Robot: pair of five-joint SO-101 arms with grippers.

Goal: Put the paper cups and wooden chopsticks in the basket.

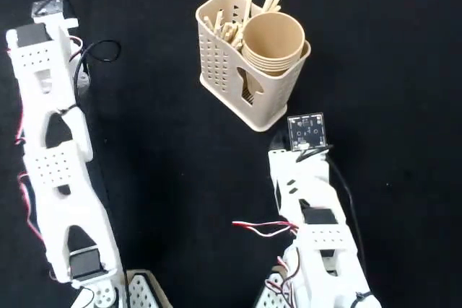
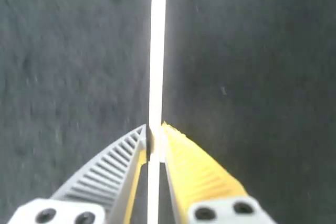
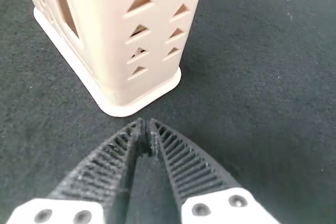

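The beige perforated basket (image 1: 220,70) stands upright at the table's far middle. A stack of paper cups (image 1: 273,37) sits in its right half, and several wooden chopsticks (image 1: 229,27) stand in its left half. In the right wrist view my right gripper (image 3: 144,130) is shut on nothing, its black fingertips just short of the basket's (image 3: 126,35) lower corner. My left gripper (image 2: 155,139), with one white and one yellow finger, is shut over the dark surface. A thin pale strip (image 2: 158,45) runs in line with its fingers; I cannot tell whether it is held.
The left arm (image 1: 47,156) stretches along the table's left side toward the far left corner. The right arm (image 1: 310,207) lies at the near middle, its wrist camera board (image 1: 307,132) facing the basket. Loose wires (image 1: 97,52) lie beside the left arm.
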